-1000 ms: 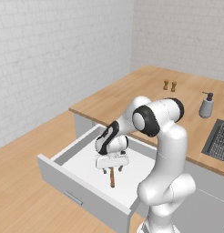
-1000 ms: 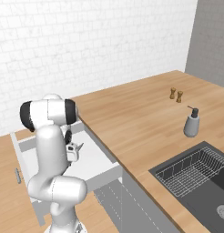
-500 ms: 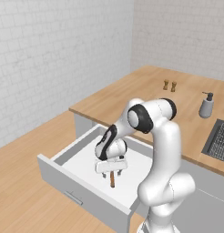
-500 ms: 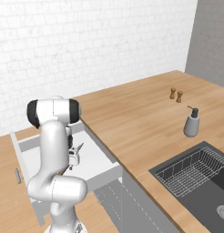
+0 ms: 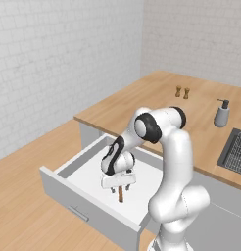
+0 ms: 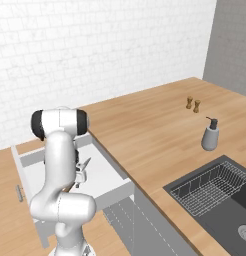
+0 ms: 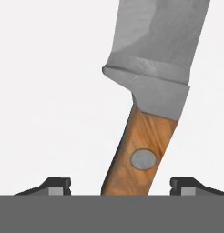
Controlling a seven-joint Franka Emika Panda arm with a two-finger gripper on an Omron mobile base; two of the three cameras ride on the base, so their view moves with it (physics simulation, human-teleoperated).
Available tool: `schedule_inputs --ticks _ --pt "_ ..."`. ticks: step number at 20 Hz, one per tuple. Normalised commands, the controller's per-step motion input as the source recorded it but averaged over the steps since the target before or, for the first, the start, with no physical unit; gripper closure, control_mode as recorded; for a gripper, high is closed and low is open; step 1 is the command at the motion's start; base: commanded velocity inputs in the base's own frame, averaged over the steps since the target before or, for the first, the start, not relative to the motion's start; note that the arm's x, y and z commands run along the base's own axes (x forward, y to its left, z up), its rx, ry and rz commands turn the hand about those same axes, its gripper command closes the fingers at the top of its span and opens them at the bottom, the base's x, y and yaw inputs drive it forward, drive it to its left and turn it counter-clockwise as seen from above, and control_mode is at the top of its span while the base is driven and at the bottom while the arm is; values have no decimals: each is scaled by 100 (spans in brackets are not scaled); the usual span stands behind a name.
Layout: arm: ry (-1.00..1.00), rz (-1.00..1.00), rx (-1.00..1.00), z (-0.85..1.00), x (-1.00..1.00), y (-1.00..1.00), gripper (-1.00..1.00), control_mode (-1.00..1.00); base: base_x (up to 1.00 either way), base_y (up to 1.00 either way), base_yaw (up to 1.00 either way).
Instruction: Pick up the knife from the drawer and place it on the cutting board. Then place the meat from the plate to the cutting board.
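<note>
The claw [image 7: 120, 186] stands open astride the knife [image 7: 145, 113] handle in the drawer [image 5: 88, 196]; it should close squarely on the wood.

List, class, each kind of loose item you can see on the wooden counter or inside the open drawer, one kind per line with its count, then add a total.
Knife: 1, in the drawer
Small brown shakers: 2, on the counter
Grey soap dispenser: 1, beside the sink
Total: 4

The knife [image 7: 145, 136] lies flat on the drawer [image 5: 88, 184] floor.
</note>
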Motion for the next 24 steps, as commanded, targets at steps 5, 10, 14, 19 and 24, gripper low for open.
schedule_inputs --ticks 5,10,14,19,24 --pt "-1 0 -1 -8 -5 23 100 -100 0 0 0" --pt "0 0 0 -1 0 37 100 -100 0 0 0" --pt "0 0 0 31 -29 7 100 -100 0 0 0" --pt "-5 0 0 97 -45 0 100 -100 0 0 0" --pt "-1 0 0 100 -58 0 100 -100 0 0 0"
